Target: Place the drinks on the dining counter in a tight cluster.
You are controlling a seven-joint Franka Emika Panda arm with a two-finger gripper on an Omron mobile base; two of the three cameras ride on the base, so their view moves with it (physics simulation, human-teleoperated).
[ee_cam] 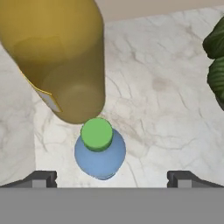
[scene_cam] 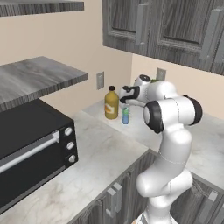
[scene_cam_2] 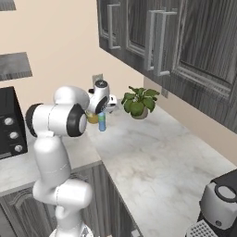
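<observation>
In the corner of a marble countertop [scene_cam: 100, 153] under dark wall cabinets [scene_cam: 175, 30], a black oven [scene_cam: 30, 153] sits to one side while the white arm reaches over two drinks standing upright and almost touching near the wall. The amber juice jug [scene_cam: 111, 103] is the larger; the small blue water bottle [scene_cam: 125, 115] with its green cap stands just beside it. The tool [ee_cam: 111, 177] hovers above the water bottle, fingers spread wide and holding nothing. By the look of it, the job has barely begun: neither drink has been lifted, and carrying them to the dining island remains. The right base view adds a potted plant [scene_cam_2: 139, 102] and a coffee machine [scene_cam_2: 217, 206] further along; the hand view alone looks straight down on the bottle cap between the fingertips [ee_cam: 41, 178].
</observation>
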